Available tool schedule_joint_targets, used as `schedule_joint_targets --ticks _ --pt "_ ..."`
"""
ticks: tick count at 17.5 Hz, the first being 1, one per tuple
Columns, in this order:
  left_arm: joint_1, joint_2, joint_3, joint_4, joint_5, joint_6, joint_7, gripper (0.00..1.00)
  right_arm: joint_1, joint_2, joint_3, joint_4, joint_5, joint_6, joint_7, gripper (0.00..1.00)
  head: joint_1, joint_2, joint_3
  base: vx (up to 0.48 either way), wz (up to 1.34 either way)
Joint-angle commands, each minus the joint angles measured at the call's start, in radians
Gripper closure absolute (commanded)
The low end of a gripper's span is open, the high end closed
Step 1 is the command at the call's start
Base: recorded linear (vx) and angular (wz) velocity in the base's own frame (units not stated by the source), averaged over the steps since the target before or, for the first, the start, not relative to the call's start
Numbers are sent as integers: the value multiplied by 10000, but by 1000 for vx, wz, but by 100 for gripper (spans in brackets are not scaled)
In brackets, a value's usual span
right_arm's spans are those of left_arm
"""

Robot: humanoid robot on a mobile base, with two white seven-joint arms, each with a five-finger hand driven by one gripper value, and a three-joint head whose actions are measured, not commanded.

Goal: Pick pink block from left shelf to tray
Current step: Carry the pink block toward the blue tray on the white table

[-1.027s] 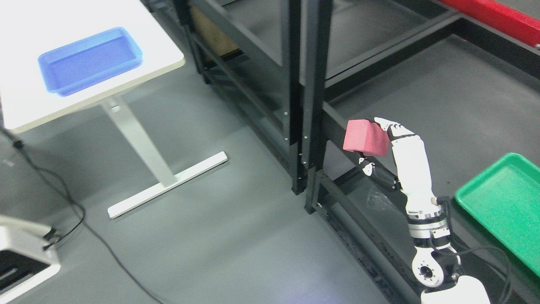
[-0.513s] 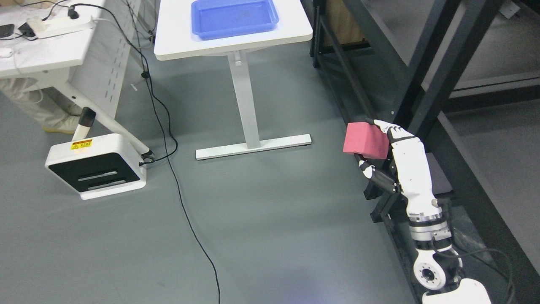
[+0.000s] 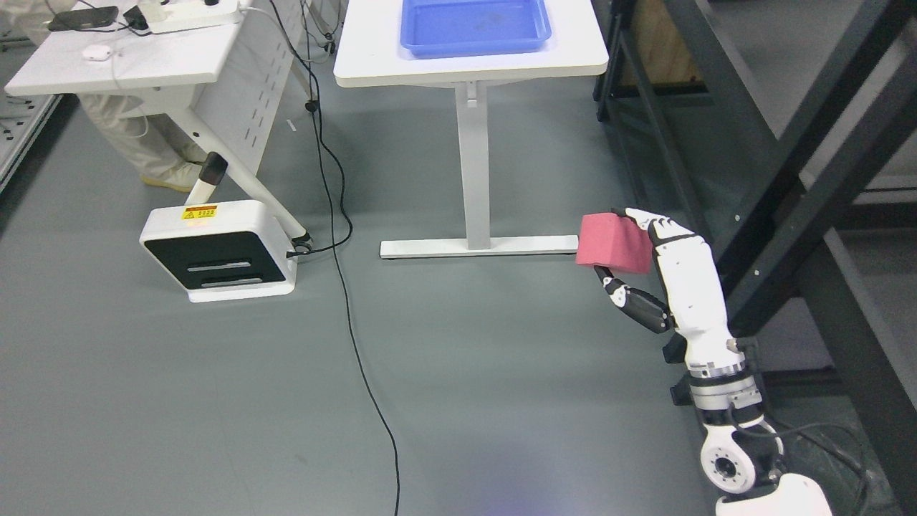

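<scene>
So I've got the right hand clamped on the pink block, fingers over the top and thumb underneath, held up in the air above the floor. The blue tray sits on the white counter, and the block is well short of that counter, off its near right corner, just beside the black shelf frame.

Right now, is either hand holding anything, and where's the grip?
Yes: the right hand holds the pink block, fingers over its top right edge and thumb beneath its underside. The left hand is out of view.
</scene>
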Motion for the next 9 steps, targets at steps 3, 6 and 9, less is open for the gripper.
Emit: schedule_joint_targets --ticks 3,6,9 --pt "-290 175 0 -174 0 -4 8 0 -161 -175 279 21 -2 -2 219 95 0 0 0 111 407" --pt "-290 175 0 -174 0 -4 8 0 -299 -175 279 21 13 -2 219 95 0 0 0 182 340" --pt "-290 175 0 -174 0 -4 8 0 -483 -175 263 21 13 182 219 95 0 0 0 281 121"
